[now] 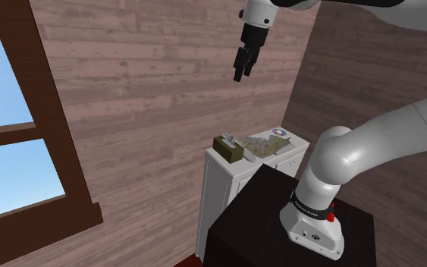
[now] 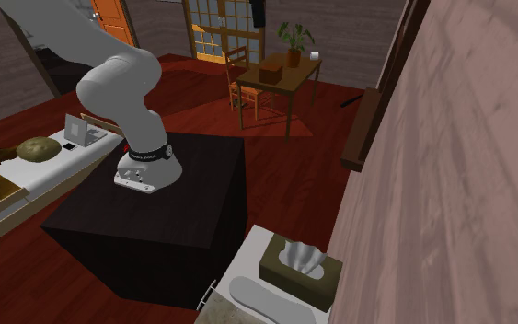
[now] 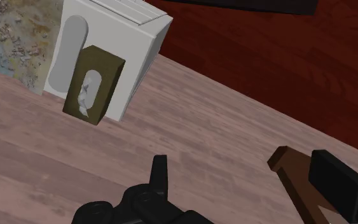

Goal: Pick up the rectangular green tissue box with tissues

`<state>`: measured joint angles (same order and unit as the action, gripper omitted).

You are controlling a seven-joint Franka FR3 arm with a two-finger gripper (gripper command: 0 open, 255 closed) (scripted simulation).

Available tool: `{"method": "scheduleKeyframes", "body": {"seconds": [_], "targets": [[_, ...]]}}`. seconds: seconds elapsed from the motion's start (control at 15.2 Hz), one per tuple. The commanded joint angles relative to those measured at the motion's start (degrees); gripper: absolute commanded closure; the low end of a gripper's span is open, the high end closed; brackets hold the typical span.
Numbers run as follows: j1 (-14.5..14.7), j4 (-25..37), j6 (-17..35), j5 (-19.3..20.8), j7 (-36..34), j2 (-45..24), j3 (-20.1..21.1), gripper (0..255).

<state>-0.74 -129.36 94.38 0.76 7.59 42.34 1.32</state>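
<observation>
An olive-green tissue box (image 1: 228, 146) with white tissue poking out of its top sits on a white cabinet (image 1: 221, 186) against the wooden wall. From the other side, the tissue box (image 2: 300, 270) lies near the cabinet's wall-side edge. My black gripper (image 1: 240, 74) hangs high above the cabinet, well clear of the box. Seen from the wrist, the tissue box (image 3: 93, 83) lies far ahead of the gripper (image 3: 241, 167), whose fingers stand apart with nothing between them.
The black stand (image 1: 257, 220) stands next to the cabinet. A grey oval tray (image 3: 69, 51), a patterned mat and a small disc (image 1: 278, 133) share the cabinet top. A brown-framed window (image 1: 22, 121) is on the wall. A wooden table and chair (image 2: 280, 74) stand far off.
</observation>
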Motion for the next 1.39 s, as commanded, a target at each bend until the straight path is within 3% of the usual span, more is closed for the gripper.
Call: {"method": "scheduleKeyframes", "body": {"seconds": [0.0,0.66,1.32], "targets": [[0.00,0.00,0.00,0.00,0.00,0.00,0.00,0],[-1.11,-11.70,17.13,8.14,10.05,-6.56,-4.15,0],[-4.12,-15.74,36.28,17.69,17.35,-21.43,-8.42,0]]}}
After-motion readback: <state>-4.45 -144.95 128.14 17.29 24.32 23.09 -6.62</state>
